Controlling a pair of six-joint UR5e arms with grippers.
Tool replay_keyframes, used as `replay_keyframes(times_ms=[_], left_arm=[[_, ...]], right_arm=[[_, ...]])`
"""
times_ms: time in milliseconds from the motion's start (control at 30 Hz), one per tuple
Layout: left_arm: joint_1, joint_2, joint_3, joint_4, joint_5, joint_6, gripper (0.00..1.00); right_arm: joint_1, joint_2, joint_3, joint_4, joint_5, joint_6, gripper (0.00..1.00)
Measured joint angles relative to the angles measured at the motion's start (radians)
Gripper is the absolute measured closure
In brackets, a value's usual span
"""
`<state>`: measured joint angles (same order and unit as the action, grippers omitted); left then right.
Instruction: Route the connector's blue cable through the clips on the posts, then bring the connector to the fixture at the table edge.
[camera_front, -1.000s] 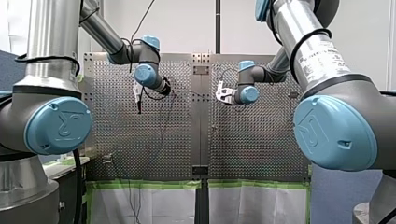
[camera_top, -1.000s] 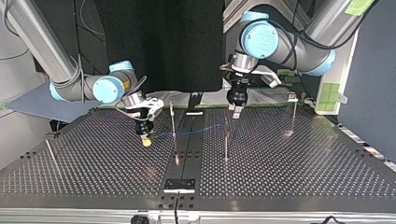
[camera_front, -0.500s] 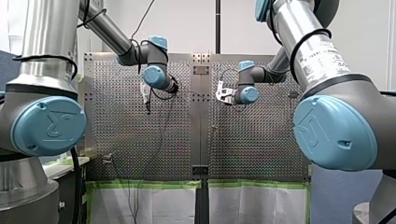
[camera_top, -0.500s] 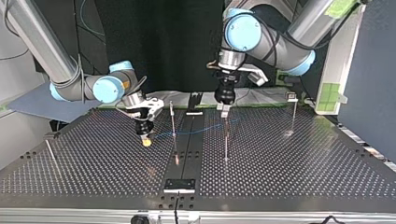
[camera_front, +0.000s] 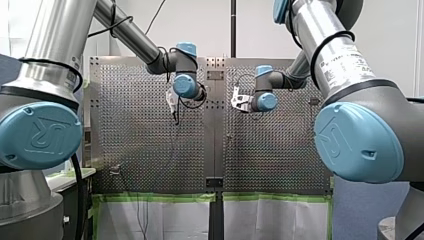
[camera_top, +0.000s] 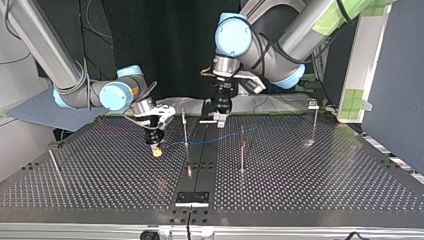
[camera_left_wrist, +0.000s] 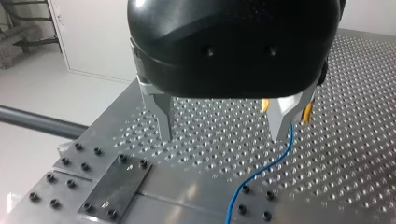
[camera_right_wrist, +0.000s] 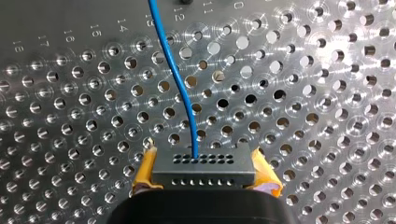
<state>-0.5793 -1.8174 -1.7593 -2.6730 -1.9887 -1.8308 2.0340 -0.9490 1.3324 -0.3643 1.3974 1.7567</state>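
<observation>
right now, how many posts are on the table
4 posts, top view: far left, just left of centre, right of centre, far right. More may be hidden.

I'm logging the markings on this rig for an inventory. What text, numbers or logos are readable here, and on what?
"18", "17", "16", "15", "14", "12", "11": engraved on the perforated table beside its holes, in the right wrist view.
"13": same row, right beside the blue cable.
White label on my right arm: print too blurred to read.
Blue joint cap on my left arm: embossed logo, not legible as letters.
Connector: holes only, no text.
</observation>
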Motion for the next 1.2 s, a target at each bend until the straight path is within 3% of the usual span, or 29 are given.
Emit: replay_keyframes(times_ms=[167, 333, 800, 1200], left_arm=[[-0.042, -0.046, 0.033, 0.008, -0.028, -0.002, 0.00], [-0.050, -0.064, 0.038, 0.024, -0.030, -0.002, 0.00], [-0.009, -0.069, 0.041, 0.030, -0.062, -0.002, 0.00], [0.013, -0.101, 0.096, 0.029, -0.047, 0.025, 0.00]], right_arm=[[0.001, 0.001, 0.000, 0.001, 0.000, 0.000, 1.00], [0.001, 0.002, 0.000, 0.003, -0.001, 0.000, 1.00], [0.001, 0.004, 0.000, 0.003, -0.001, 0.000, 1.00], [0.005, 0.005, 0.000, 0.003, -0.007, -0.004, 1.00]])
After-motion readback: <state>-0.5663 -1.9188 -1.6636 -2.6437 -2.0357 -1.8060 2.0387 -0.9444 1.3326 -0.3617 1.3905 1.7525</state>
